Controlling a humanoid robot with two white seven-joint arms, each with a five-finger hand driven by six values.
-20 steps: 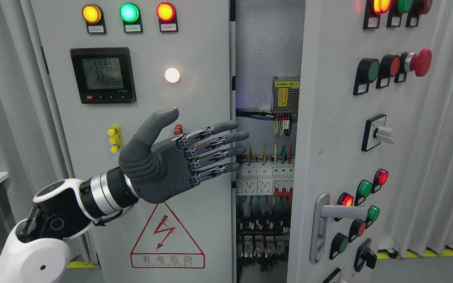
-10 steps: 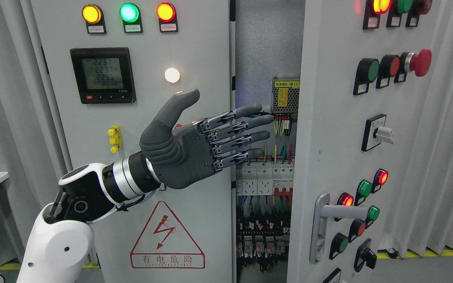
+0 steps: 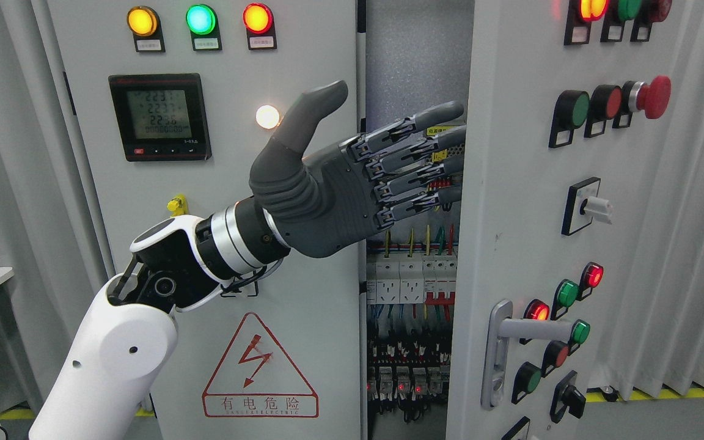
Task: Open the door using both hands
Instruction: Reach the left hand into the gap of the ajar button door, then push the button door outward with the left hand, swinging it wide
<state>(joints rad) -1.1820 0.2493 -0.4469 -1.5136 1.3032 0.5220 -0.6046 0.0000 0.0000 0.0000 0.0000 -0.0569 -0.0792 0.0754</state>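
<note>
One left hand (image 3: 352,177), fingers (image 3: 416,131) spread & holding nothing, reaches into gap beside right door (image 3: 511,214).

Left robot hand (image 3: 352,177) reaching from lower left across the left cabinet panel (image 3: 223,244), fingers (image 3: 416,128) extended into the gap between that panel and the partly open door (image 3: 511,201) at right. Inside the gap, behind the fingers, a power supply (image 3: 453,137); below it, rows of breakers (image 3: 410,275). On the door, a lever handle (image 3: 514,348) low down, among push buttons (image 3: 572,110). On the left panel, a meter (image 3: 159,116) under three lamps (image 3: 199,21).
</note>
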